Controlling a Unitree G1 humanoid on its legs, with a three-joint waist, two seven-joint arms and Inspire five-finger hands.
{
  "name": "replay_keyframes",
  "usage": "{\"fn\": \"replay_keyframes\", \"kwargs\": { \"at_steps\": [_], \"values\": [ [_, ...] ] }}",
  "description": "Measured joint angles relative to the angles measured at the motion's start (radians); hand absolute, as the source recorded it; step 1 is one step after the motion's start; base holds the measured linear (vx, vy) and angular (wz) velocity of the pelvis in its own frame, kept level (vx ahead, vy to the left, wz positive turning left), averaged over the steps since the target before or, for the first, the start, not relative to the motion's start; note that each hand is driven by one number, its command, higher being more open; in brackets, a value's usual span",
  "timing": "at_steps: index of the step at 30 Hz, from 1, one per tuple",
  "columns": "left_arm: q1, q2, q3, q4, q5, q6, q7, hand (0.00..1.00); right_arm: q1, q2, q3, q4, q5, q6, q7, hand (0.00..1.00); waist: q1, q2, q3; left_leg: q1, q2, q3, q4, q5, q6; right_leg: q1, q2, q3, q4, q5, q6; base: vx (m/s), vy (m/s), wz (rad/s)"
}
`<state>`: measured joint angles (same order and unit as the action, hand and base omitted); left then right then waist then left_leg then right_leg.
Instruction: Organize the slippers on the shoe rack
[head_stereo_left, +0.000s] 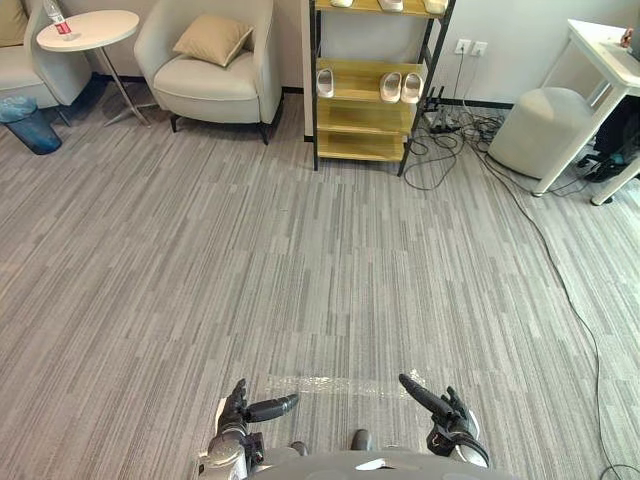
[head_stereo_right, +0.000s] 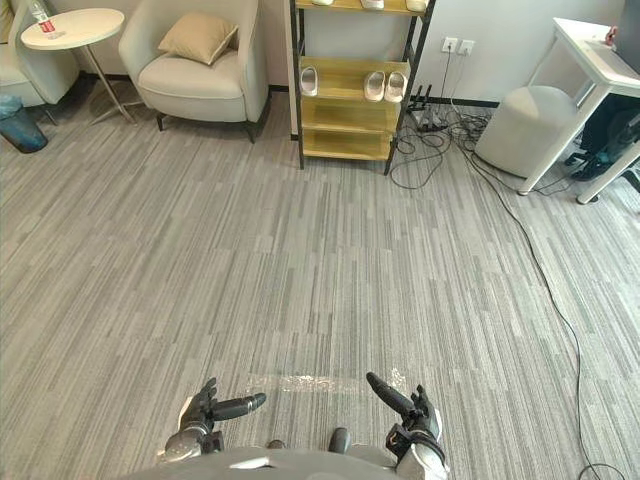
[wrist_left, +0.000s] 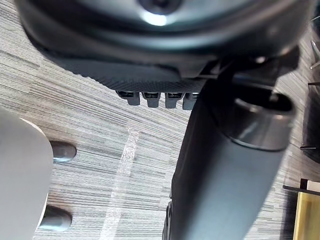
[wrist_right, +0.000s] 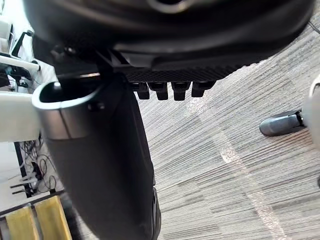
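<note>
Both hands idle low at 6 o'clock, empty. The left hand (head_stereo_left: 235, 408) is at about 7, the right hand (head_stereo_left: 450, 418) at about 5. Fingers are relaxed and uncurled, thumbs stuck out toward each other, nothing gripped. Probably a neutral carry pose, since there is nothing within reach.

The shoe rack (head_stereo_left: 362, 116) stands against the wall at 12 o'clock, well apart from the robot across open floor. On the middle shelf a lone slipper (head_stereo_left: 325, 82) sits at the rack's 9 o'clock end, and a pair of slippers (head_stereo_left: 392, 87) lies side by side at the 3 o'clock end. The gap between them suggests the lone one is the stray to sort. More slippers (head_stereo_left: 391, 4) on the top shelf are cut off by the frame. The two lower shelves look bare.

An armchair (head_stereo_left: 215, 85) is at 11, a round table (head_stereo_left: 88, 28) at 10, a grey pouf (head_stereo_left: 540, 130) at 2. Loose cables (head_stereo_left: 440, 150) lie just right of the rack's foot, a snag risk on approach. A tape strip (head_stereo_left: 320, 384) on the floor lies just ahead of the hands, likely a start mark.

Judgement: task barely begun, walking up to the rack comes first.
</note>
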<state>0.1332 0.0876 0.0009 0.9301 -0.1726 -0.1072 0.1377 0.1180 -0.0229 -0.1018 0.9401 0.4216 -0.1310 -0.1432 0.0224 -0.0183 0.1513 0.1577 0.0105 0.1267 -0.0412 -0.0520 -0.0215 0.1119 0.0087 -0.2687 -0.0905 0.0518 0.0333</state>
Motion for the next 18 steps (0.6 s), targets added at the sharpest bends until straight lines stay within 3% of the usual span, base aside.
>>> {"fn": "replay_keyframes", "kwargs": {
  "at_steps": [18],
  "values": [
    [-0.048,-0.012,0.063,0.078,0.081,0.015,-0.016,1.0,-0.048,-0.007,-0.079,0.139,-0.121,0.047,0.008,1.0,0.0,-0.006,0.003,0.008,-0.001,-0.002,-0.006,0.0,0.0,0.008,-0.001,-0.004,0.0,-0.006,0.002,0.0,-0.001,0.0]
  ]
}}
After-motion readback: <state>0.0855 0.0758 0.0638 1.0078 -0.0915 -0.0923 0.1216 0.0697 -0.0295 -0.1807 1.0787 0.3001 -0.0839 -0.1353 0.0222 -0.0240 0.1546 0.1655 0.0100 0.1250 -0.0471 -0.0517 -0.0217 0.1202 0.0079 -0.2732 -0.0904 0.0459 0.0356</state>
